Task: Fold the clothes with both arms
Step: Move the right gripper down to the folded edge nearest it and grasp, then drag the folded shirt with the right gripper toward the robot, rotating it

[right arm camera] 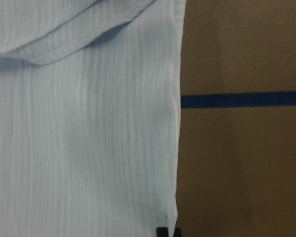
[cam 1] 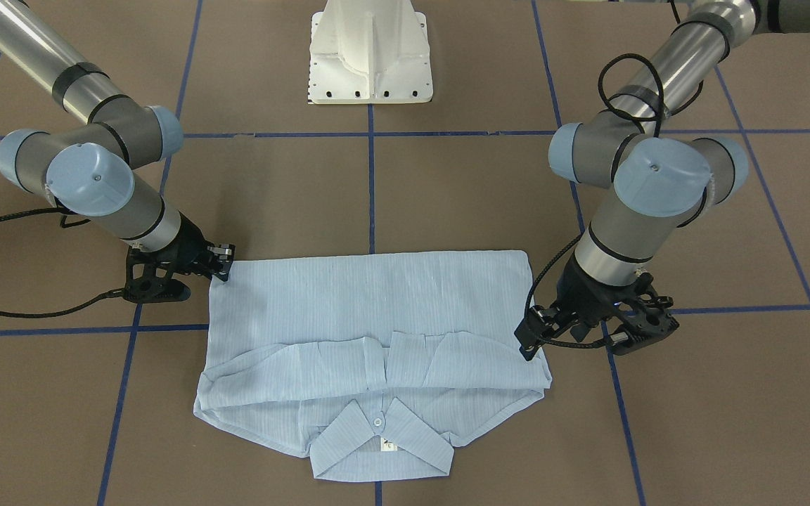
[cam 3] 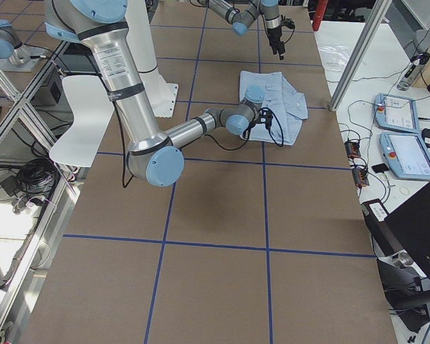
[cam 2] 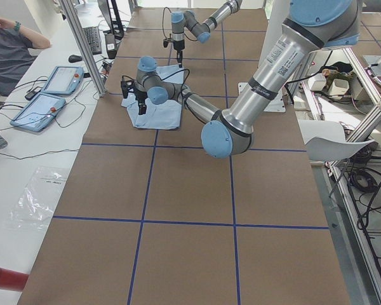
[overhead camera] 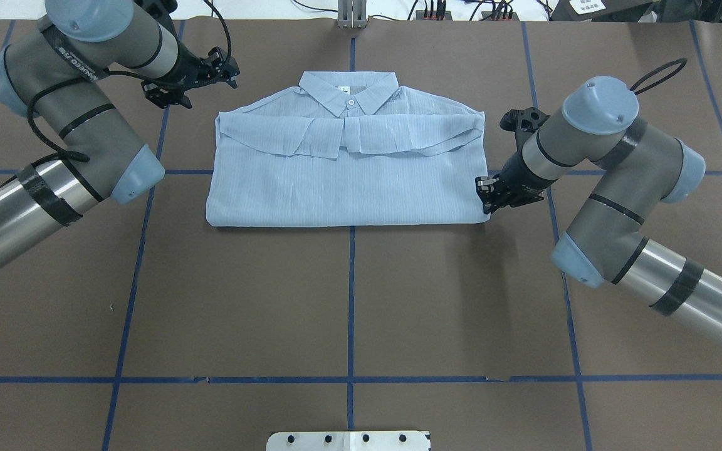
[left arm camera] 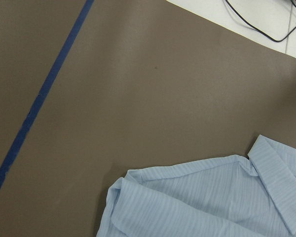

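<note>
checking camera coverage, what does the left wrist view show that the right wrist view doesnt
Only the left wrist view: the collar of the shirt, and a black cable on a white surface past the brown table. Only the right wrist view: the shirt's straight side edge, with a black fingertip at it. Both: the light-blue shirt, the table, a blue tape line.

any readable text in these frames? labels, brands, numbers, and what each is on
"ANNEED", roughly; the start is hidden and the characters after it are blurred: black strap on the left arm.
White sticker on the left arm: print too small to read.
White label on the right arm: too small to read.
Neck tag inside the shirt collar: marks too small to read.
Nothing else legible.
</note>
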{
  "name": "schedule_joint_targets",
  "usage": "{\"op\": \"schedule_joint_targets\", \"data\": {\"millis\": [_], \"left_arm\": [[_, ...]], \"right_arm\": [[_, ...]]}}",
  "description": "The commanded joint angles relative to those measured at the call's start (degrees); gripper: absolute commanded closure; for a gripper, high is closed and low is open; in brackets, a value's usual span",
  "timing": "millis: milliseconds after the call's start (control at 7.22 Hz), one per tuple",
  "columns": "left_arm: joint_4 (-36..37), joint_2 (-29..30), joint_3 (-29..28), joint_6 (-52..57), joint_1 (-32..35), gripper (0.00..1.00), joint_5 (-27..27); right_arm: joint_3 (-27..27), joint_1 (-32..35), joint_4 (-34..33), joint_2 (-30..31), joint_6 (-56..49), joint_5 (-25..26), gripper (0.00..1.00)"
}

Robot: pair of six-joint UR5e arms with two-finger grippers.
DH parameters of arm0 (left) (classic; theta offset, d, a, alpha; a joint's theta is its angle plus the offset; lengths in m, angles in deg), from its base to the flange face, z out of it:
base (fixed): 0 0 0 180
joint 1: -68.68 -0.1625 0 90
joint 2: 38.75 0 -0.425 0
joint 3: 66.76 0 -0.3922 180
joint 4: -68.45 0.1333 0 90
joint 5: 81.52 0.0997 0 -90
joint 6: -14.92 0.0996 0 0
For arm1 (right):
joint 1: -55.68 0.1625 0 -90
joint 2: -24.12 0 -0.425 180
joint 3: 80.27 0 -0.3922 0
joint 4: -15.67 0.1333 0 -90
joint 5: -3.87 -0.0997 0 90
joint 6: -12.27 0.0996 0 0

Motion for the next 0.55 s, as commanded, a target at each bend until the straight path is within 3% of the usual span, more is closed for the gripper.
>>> {"op": "schedule_joint_targets", "data": {"millis": [0,415], "left_arm": [[2.39,-1.33,3.46,0.0,0.04,0.03,-0.02],[3.2,-2.81,6.36,-0.87,-0.13,0.03,-0.02]], "right_arm": [[12.04,-0.06,0.32,9.03,-0.2,-0.74,1.0],[26.29,-5.04,0.32,22.47,0.15,-0.65,1.0]]}}
